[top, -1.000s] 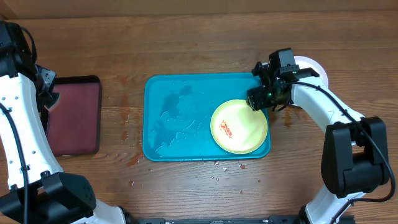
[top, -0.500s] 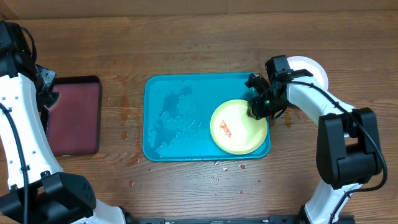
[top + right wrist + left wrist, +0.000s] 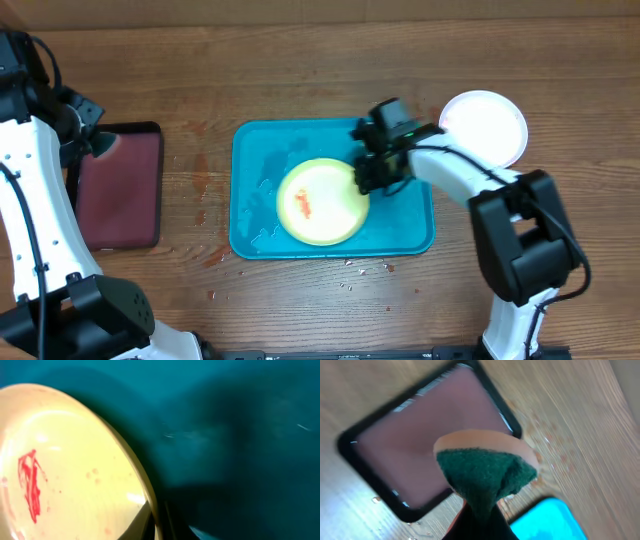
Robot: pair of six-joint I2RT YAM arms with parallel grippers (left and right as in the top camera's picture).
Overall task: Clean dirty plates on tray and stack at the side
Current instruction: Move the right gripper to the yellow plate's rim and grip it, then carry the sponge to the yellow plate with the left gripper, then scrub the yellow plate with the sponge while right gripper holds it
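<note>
Right fingers [image 3: 367, 176] clamped on yellow plate [image 3: 318, 200] in the tray [image 3: 405, 215] (left fingers [image 3: 476, 525] pinching a sponge [image 3: 482, 472])

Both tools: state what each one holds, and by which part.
Left tool pinches the green-faced sponge by its lower, folded end. Right tool seems to grip the yellow plate by its rim.

The yellow plate [image 3: 320, 202], greenish at the rim, sits face up in the middle of the teal tray [image 3: 255, 160], with a red smear near its centre. The tray floor shows wet patches. A white plate [image 3: 484, 125] lies outside the tray, near its upper right corner.
</note>
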